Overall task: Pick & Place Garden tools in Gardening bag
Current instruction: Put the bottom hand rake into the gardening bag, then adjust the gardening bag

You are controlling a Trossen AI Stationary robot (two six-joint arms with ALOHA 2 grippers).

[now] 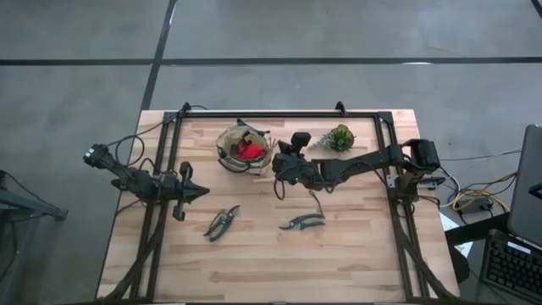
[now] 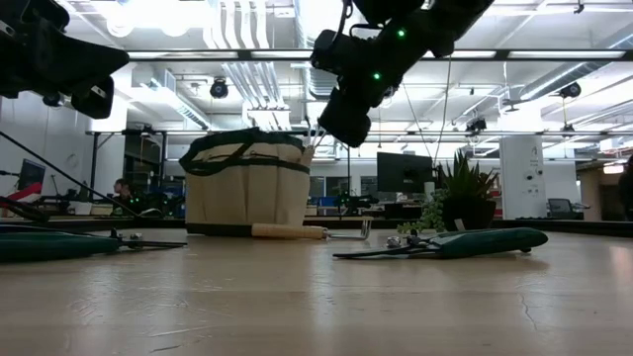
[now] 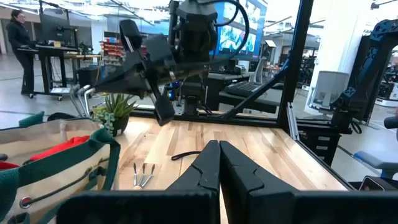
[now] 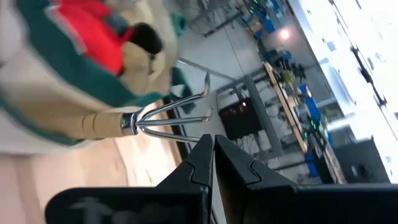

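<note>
Here the right gripper (image 1: pixel 277 175) hangs with fingers pressed together on nothing, just beside the gardening bag (image 1: pixel 242 150), over the table (image 1: pixel 356 254). The bag holds a red piece (image 1: pixel 248 151), and the rake (image 4: pixel 146 119) lies against its base. Two pruning shears (image 1: pixel 222 223) (image 1: pixel 301 223) lie near the bag. The left gripper (image 1: pixel 198 191), likewise closed and empty, waits beyond them.
</note>
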